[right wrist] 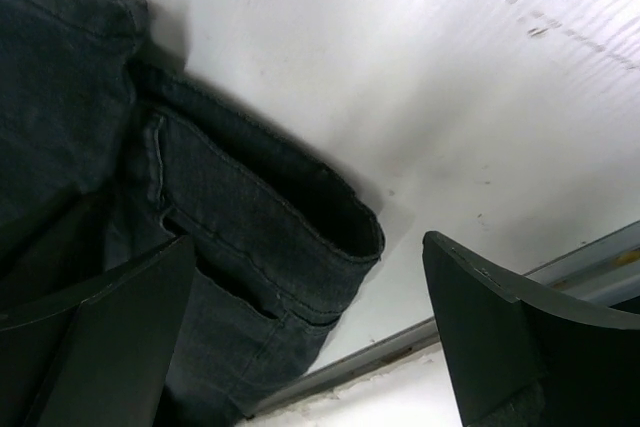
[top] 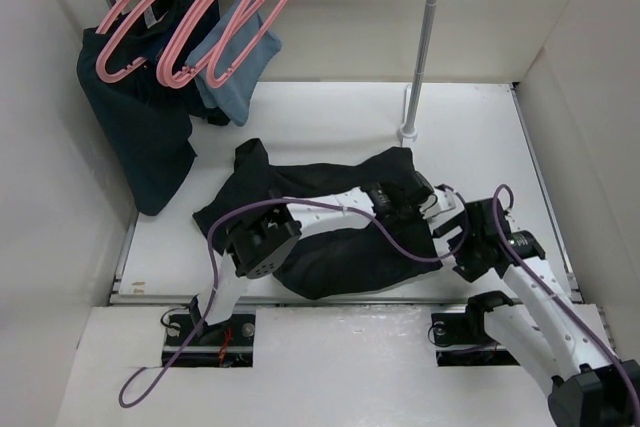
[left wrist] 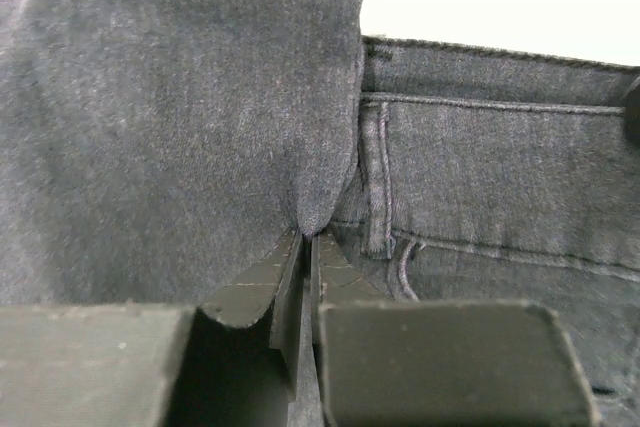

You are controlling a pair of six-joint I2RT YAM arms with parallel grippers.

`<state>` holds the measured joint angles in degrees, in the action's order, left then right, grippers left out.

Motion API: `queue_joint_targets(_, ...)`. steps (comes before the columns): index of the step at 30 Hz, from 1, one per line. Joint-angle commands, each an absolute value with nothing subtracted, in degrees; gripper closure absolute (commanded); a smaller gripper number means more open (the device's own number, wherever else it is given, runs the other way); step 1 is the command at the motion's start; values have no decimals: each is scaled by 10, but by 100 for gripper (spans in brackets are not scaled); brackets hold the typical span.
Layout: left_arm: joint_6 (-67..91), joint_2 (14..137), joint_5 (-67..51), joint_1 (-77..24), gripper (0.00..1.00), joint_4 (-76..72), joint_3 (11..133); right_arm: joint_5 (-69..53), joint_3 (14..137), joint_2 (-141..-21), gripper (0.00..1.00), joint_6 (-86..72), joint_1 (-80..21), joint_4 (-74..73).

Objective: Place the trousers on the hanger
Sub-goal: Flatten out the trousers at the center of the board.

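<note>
Grip, left: the left gripper [left wrist: 305, 239] is clamped tight on a raised fold of the trousers [left wrist: 180, 97]. The cloth is pinched between its pads just beside a stitched seam, likely so that this end can be lifted off the table.
Grip, right: the right gripper [right wrist: 308, 245] stands wide apart and holds nothing. It hovers low over the waistband edge and a pocket opening, probably placed to take a second hold.
Trousers, place: heaped on the white table [top: 470, 127] just beyond the arm bases, with the upright pole [top: 425, 37] behind and both grippers at the heap's right end.
Trousers, look: charcoal denim faded to grey, with doubled stitching. They are crumpled and folded over themselves, and the legs are not laid out.
Far corner: the hanger [top: 232, 9] is one of several pink ones hung at the far left, well apart from the trousers. A navy garment [top: 140, 137] and a light blue cloth [top: 240, 67] hang among them, and which hanger is meant cannot be told.
Stage: early, by my reading — one hold is made and the trousers are not on a hanger yet.
</note>
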<state>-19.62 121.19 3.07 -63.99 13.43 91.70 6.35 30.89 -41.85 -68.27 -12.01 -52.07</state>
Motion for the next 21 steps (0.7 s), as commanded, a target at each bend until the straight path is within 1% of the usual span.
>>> queue_joint_targets(1, -159, 1184, 32, -618, 100, 178, 977, 36, 308, -430, 0, -663, -140, -483)
queue_joint_targets(3, -128, 1169, 32, -605, 100, 227, 1028, 36, 308, -436, 0, -676, -170, -483)
queue_joint_targets(7, -81, 1127, 51, -563, 100, 305, 1071, 21, 290, -469, 0, -702, -209, -447)
queue_joint_targets(9, -69, 1086, 59, -537, 100, 328, 1071, 9, 282, -497, 0, -708, -221, -416)
queue_joint_targets(12, -64, 1013, 53, -508, 100, 350, 1025, 2, 275, -546, 0, -716, -243, -365)
queue_joint_targets(14, -82, 971, 53, -502, 100, 356, 978, -4, 262, -577, 4, -722, -249, -324)
queue_joint_targets(15, -82, 930, 63, -497, 100, 356, 964, -4, 262, -613, 27, -732, -249, -290)
queue_joint_targets(17, -101, 890, 83, -483, 100, 379, 929, -10, 268, -644, 64, -732, -233, -266)
queue_joint_targets(18, -122, 852, 104, -464, 100, 384, 919, -10, 293, -662, 98, -716, -224, -258)
queue_joint_targets(19, -135, 835, 105, -452, 100, 390, 911, -2, 313, -662, 100, -706, -215, -258)
queue_joint_targets(20, -148, 820, 132, -440, 100, 396, 898, 26, 336, -668, 100, -690, -201, -269)
queue_joint_targets(21, -158, 808, 148, -426, 100, 405, 893, 42, 386, -668, 100, -673, -165, -277)
